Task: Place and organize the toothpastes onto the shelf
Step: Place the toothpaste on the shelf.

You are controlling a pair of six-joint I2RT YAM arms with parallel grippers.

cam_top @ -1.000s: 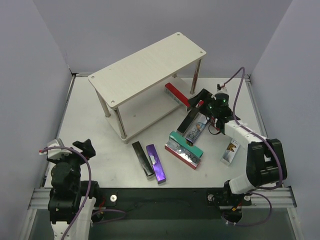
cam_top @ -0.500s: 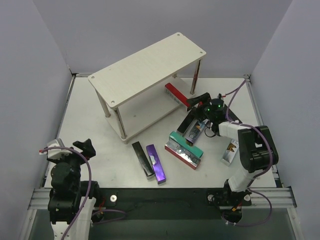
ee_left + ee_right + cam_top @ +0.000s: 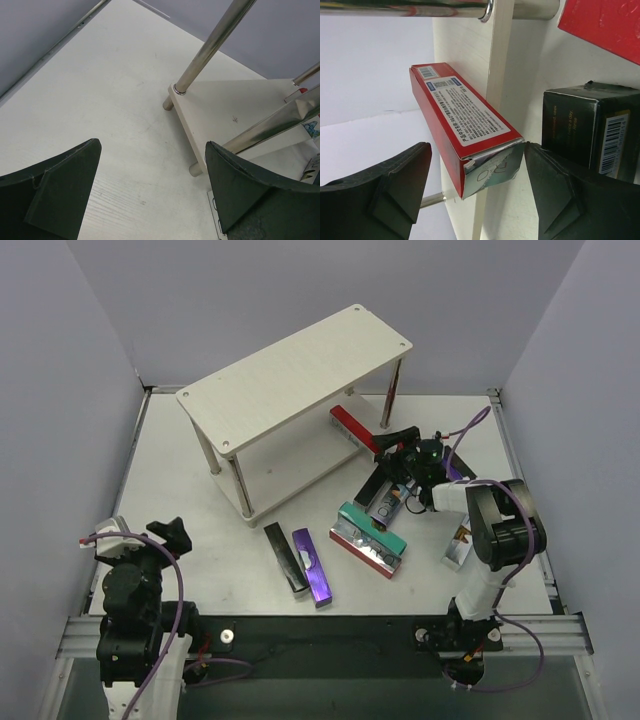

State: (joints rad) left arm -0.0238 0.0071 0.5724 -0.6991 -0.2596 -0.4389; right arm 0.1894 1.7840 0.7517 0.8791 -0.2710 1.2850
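- The right gripper [image 3: 477, 147] is open, one finger on each side of the red box [image 3: 465, 115].
- From above, the box points to 10 o'clock, into the shelf [image 3: 290, 370].

Fine print on red carton [image 3: 465, 122] illegible; barcode on black carton [image 3: 580, 135]; nothing readable.

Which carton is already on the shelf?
The red carton lying on the shelf's lower board, overhanging its edge by the right pincer; the others lie on the table.
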